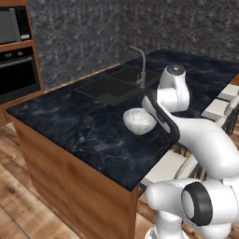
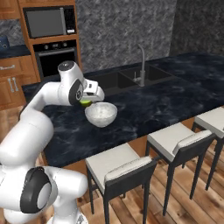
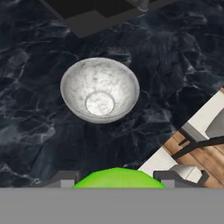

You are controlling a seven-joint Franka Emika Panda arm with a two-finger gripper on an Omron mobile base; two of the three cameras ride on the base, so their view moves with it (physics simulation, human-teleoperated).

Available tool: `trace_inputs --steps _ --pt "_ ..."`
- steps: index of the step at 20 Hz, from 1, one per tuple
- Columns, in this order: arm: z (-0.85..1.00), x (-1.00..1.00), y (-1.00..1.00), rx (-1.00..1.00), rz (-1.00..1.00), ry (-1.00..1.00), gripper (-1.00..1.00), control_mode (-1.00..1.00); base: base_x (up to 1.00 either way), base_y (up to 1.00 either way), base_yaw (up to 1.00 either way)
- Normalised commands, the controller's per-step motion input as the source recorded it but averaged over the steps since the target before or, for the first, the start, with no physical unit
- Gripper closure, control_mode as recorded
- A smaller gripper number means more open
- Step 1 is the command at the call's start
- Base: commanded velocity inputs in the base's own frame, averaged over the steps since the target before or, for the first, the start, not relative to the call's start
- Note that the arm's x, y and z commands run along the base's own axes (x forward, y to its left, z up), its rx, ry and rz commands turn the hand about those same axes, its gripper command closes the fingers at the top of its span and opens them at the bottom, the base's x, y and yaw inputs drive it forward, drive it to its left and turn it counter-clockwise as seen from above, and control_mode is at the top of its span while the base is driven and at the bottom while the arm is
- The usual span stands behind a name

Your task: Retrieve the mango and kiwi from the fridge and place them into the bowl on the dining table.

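The white bowl stands empty on the black marbled dining table, close to its seat-side edge. My gripper hovers beside the bowl and a little above it. It is shut on a rounded bright green fruit; whether this is the mango or the kiwi I cannot tell. In the hand view the bowl lies ahead of the fingertips, and the fruit's lower part is cut off. The fridge is out of view.
A dark sink with a grey faucet is set into the table behind the bowl. White-seated stools line the near side. A black oven sits in wooden cabinets beyond.
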Motion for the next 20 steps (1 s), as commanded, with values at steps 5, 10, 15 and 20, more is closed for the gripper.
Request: trace_inputs --steps 5,10,15,20 --pt "-0.16 0.32 0.00 0.00 0.00 0.00 1.00 -1.00 0.00 0.00 0.00" --pt "-0.21 0.11 0.00 0.00 0.00 0.00 1.00 -1.00 0.00 0.00 0.00" --pt "-0.20 0.16 0.00 0.00 0.00 0.00 1.00 -1.00 0.00 0.00 0.00" --pt "-0.20 0.19 0.00 0.00 0.00 0.01 1.00 -1.00 0.00 0.00 0.00"
